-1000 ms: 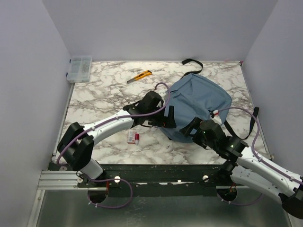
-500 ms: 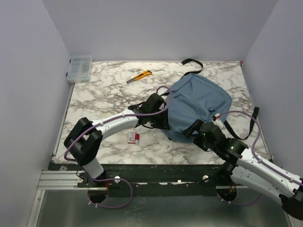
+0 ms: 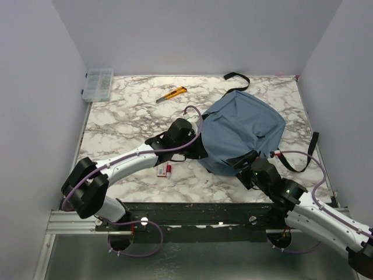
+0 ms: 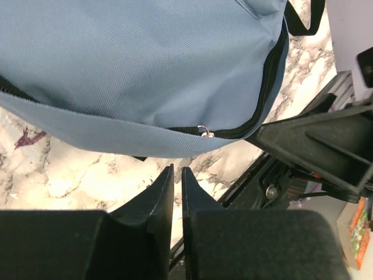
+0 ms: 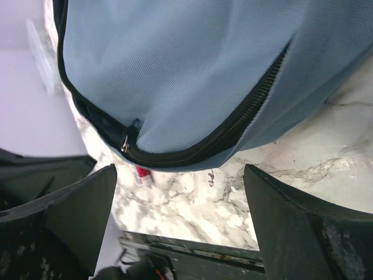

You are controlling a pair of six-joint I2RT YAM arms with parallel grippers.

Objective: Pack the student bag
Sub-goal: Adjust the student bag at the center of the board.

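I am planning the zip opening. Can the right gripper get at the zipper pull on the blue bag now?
Probably yes. The right gripper is open just in front of the zipper pull on the student bag, and the gap between them looks free.

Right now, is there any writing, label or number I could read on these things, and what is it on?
No text can be read here.
The small red and white packet: print too small to read.
The student bag: no label or writing shows.
The yellow cutter and the clear plastic case: no legible marks.
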